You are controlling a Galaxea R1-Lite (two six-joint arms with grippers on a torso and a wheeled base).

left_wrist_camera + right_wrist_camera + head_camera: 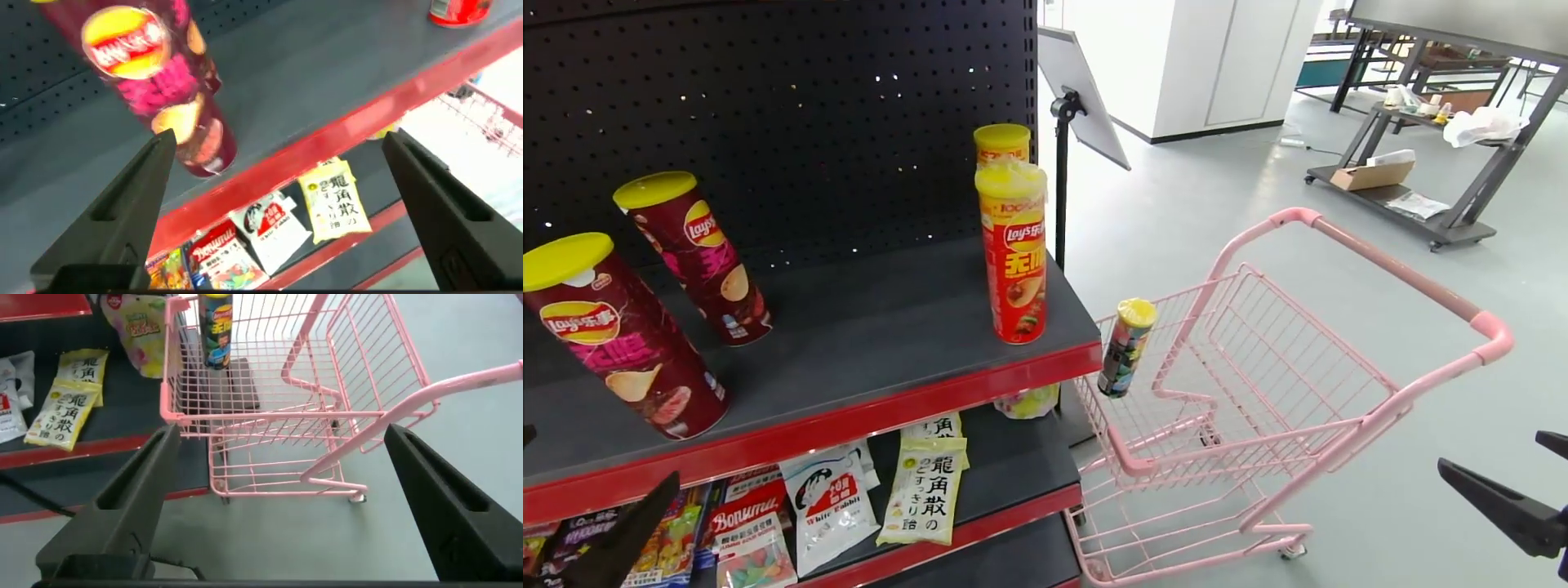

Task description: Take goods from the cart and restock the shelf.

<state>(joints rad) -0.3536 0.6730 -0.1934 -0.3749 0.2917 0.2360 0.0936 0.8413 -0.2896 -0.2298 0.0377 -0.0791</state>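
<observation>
1. Left end effector: low in the lower left of the head frame, in front of the shelf's red edge. Its dark fingers are spread wide with nothing between them and point at the shelf.
2. Near maroon chip can: yellow lid, far left of the upper deck, close to the front edge. In the left wrist view it lies ahead of the spread fingers, untouched.
3. Second maroon chip can: yellow lid, farther back and to the right, apart from the first.
4. Shelf: black pegboard back, grey deck, red front strip, with a lower deck beneath.
5. Lower deck stock: a white packet and a yellow-green packet lying flat, with coloured packets left of them.
6. Red chip can: upright at the right end of the upper deck, near the front edge. A second yellow-lidded can stands just behind it.
7. Small can: yellow lid, dark printed body, standing in the basket corner nearest the shelf.
8. Cart: pink wire frame on the grey floor, just right of the shelf end.
9. Right end effector: low at the lower right edge of the head frame, aimed at the cart from the handle side. Its fingers are wide apart and empty, well short of the small can.
</observation>
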